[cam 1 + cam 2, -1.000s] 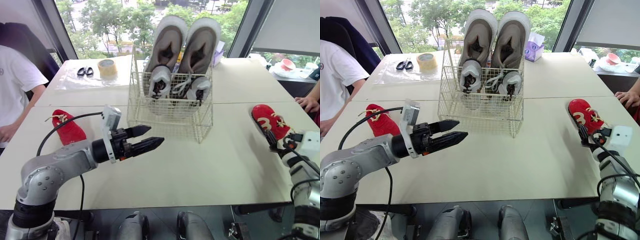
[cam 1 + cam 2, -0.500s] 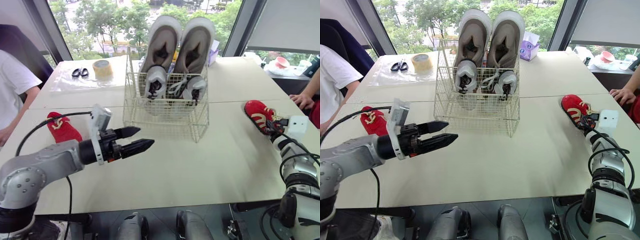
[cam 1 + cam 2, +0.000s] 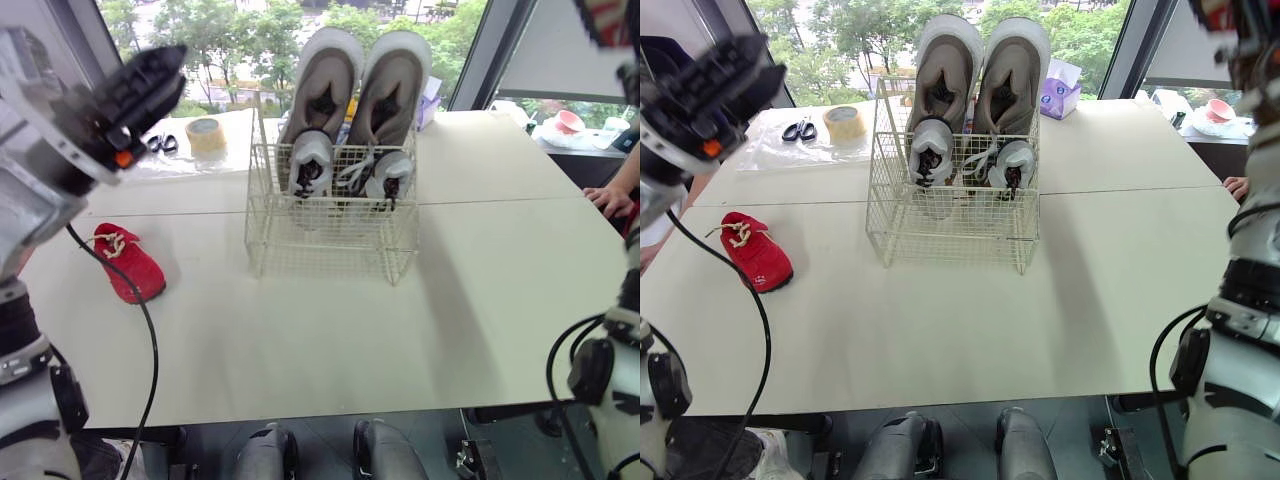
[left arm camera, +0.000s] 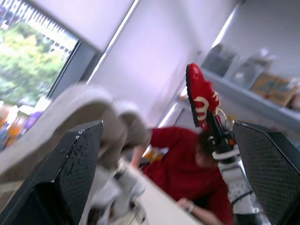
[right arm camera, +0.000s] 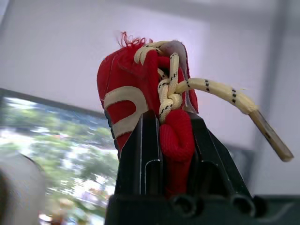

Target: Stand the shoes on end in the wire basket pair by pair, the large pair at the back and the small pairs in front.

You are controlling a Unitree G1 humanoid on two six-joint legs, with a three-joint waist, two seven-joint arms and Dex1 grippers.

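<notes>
Above the table (image 3: 480, 300), pinching a red shoe (image 5: 136, 108) in the right gripper (image 5: 173, 122), holding the left gripper (image 4: 166, 129) spread wide.

On the head camera the raised red shoe (image 3: 603, 17) is sliced off by the top edge, and my left gripper (image 3: 150, 80) is just a dark smear. In the left wrist view the large shoes (image 4: 56, 112) blur together, so I can't separate them.

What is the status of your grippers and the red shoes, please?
Left gripper open, empty. Right gripper shut on one red shoe, aloft. Other red shoe on table, left of wire basket.
</notes>
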